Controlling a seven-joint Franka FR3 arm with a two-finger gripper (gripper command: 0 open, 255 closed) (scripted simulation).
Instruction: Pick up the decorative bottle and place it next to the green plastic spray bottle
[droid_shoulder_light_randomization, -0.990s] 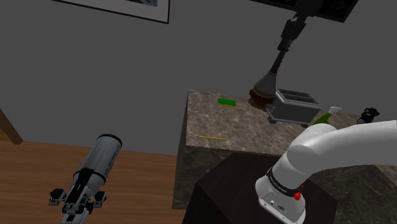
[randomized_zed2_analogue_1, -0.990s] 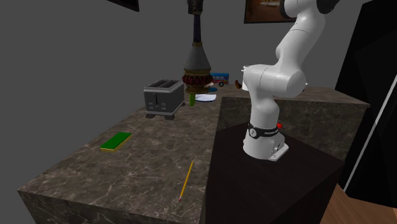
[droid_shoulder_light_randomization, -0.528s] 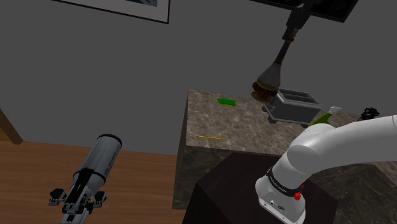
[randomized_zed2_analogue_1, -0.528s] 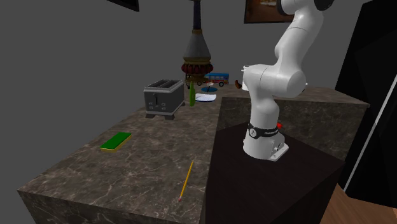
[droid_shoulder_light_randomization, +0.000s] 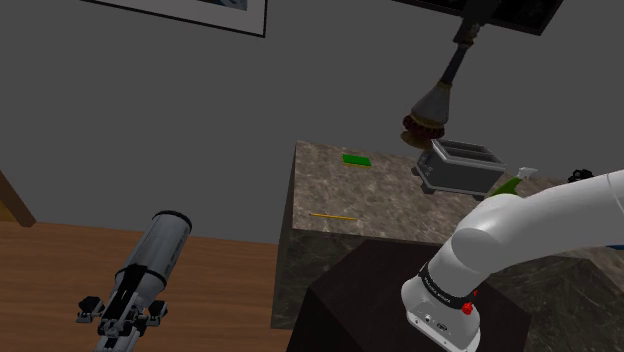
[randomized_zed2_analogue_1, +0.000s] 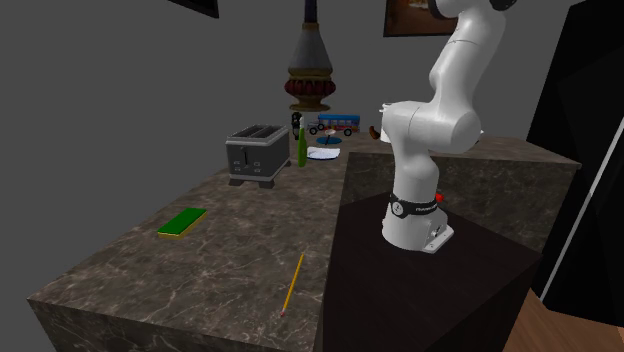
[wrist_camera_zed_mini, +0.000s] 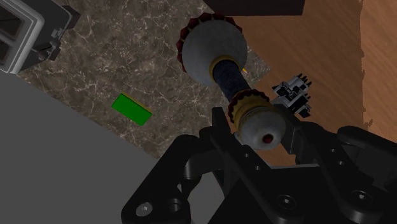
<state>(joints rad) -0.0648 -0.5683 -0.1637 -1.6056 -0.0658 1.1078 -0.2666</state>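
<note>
The decorative bottle (droid_shoulder_light_randomization: 432, 104) has a grey bulbous body, a red and gold band at its base and a dark blue neck. It hangs upright in the air above the marble counter (droid_shoulder_light_randomization: 385, 195), over the toaster's (droid_shoulder_light_randomization: 462, 166) end. My gripper (wrist_camera_zed_mini: 256, 132) is shut on the bottle's (wrist_camera_zed_mini: 213, 52) capped top. In the second exterior view the bottle (randomized_zed2_analogue_1: 308, 72) floats well above the green spray bottle (randomized_zed2_analogue_1: 301, 148), which stands just beside the toaster (randomized_zed2_analogue_1: 255, 153). The spray bottle (droid_shoulder_light_randomization: 506, 185) also peeks out behind my arm's white link.
A flat green pad (randomized_zed2_analogue_1: 182, 222) and a yellow pencil (randomized_zed2_analogue_1: 292, 283) lie on the counter (randomized_zed2_analogue_1: 230, 250). A white plate (randomized_zed2_analogue_1: 322, 154) and a toy bus (randomized_zed2_analogue_1: 338, 123) sit beyond the spray bottle. A telescope (droid_shoulder_light_randomization: 140, 275) stands on the wooden floor.
The bottle has risen clear of the counter in my gripper and drifted slightly to the shoulder view's right, toward the toaster. The spray bottle behind it is now uncovered.
</note>
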